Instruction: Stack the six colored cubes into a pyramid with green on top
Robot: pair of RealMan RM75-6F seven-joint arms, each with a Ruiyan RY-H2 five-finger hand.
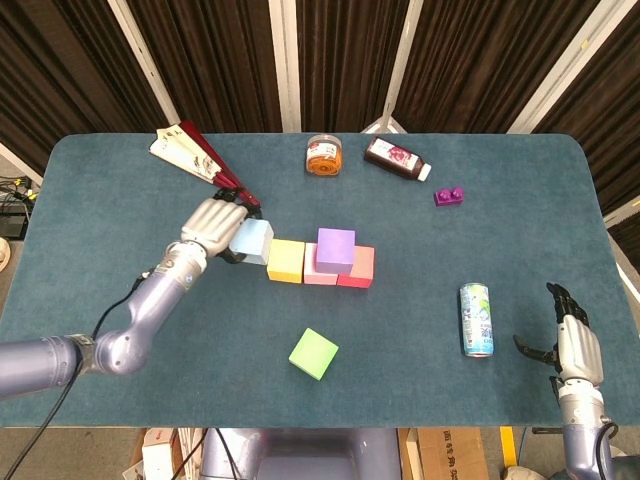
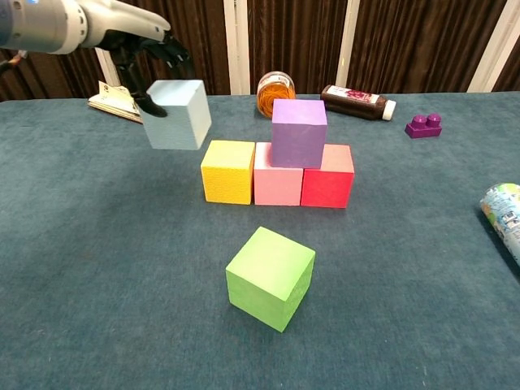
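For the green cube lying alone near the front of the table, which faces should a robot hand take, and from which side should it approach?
Best from above, I'd judge. The green cube sits flat on the table, turned at an angle to the row of cubes, with open cloth all round. Rotate the robot hand to match that turn and close on two opposite side faces, mid-height. The left robot hand already holds the light blue cube.

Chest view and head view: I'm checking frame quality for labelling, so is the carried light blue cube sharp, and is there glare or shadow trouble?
Chest view: the light blue cube held by the left hand looks slightly soft, the green cube crisp. Head view: even light, no glare, only faint shadows beside the cubes; the light blue cube reads clearly.
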